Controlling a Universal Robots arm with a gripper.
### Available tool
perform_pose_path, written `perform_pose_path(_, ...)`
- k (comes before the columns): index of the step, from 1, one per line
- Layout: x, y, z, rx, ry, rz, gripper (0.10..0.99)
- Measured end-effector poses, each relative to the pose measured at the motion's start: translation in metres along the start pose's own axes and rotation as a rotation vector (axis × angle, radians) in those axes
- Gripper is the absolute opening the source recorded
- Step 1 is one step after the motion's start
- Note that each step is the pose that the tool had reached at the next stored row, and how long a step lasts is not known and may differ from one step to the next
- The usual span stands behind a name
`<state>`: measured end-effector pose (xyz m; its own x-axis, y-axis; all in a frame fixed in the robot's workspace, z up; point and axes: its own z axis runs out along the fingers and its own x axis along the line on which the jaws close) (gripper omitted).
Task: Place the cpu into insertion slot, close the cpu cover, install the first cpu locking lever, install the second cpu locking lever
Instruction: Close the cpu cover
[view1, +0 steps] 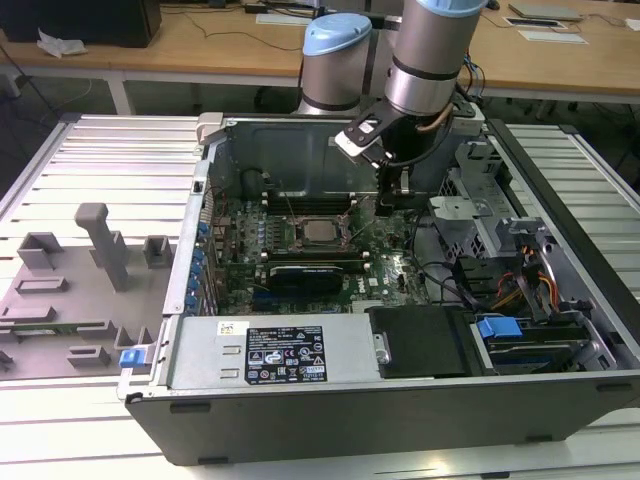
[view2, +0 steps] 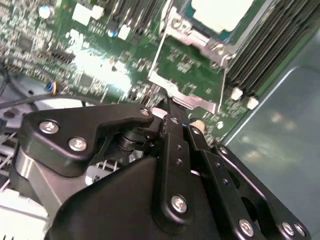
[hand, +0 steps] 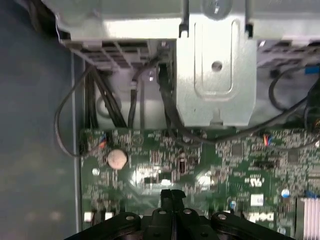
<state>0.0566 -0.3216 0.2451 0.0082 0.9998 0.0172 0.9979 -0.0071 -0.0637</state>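
Where the room opens behind the rig, long wooden desks (view1: 200, 50) run across the back. A ribbed metal table (view1: 110, 160) carries the work. On it lies an open computer case (view1: 400, 420), with a grey fixture tray (view1: 60, 300) beside it at the exterior view's left. The arm (view1: 425, 60) reaches down into the case over the green board (view1: 240, 255).

The gripper (view1: 392, 195) hangs just beside the insertion slot (view1: 296, 232), on the exterior view's right. In both wrist views its fingers are drawn together with barely a seam between them (view2: 167, 105) (hand: 171, 192). In the second wrist view the tips meet the edge of the cpu cover (view2: 200, 103). They do not pinch it. The cover is swung off the socket, with bare board showing through its window. The cpu (view1: 322, 232) sits in the slot, pale top up (view2: 220, 12). A coin cell (hand: 117, 158) lies on the board.
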Motion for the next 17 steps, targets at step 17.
perform_pose_path(17, 0.0097, -0.0423, 0.0029, -0.016, 0.0012, -0.001, 0.106)
